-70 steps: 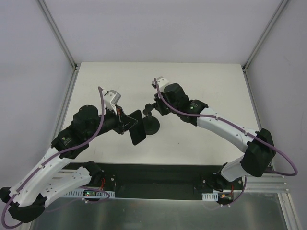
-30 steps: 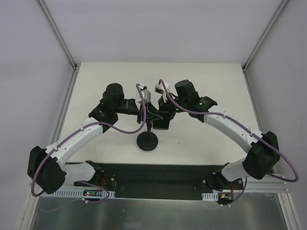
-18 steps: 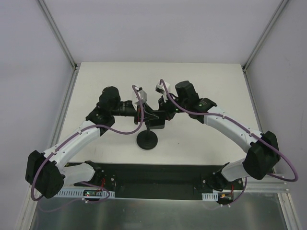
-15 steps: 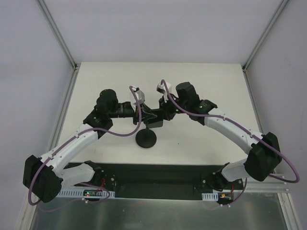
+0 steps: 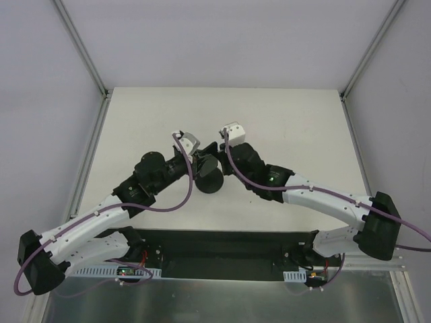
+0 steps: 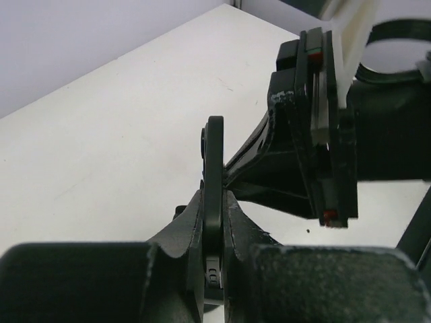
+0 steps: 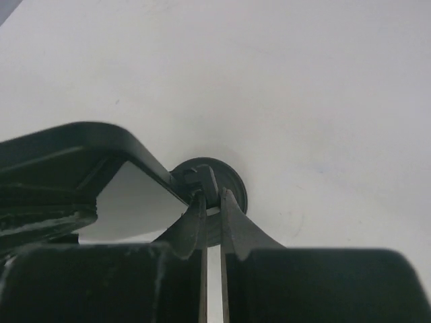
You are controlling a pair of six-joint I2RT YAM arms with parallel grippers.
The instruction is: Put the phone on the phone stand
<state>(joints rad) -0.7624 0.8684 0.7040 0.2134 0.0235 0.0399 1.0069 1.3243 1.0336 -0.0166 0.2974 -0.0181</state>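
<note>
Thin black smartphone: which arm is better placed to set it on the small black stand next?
Left. The left end effector is shut on the thin black smartphone, seen edge-on, beside the small black disc-based stand. The right end effector is closed on the stand's top, apparently steadying it.

Black phone [image 6: 213, 175]: smooth edge, slight sheen; phone stand [image 7: 234, 185] disc: matt black, plastic-looking; table [image 5: 289, 128] around phone stand: smooth matt white; arm shells [image 5: 320, 197]: smooth white plastic.
</note>
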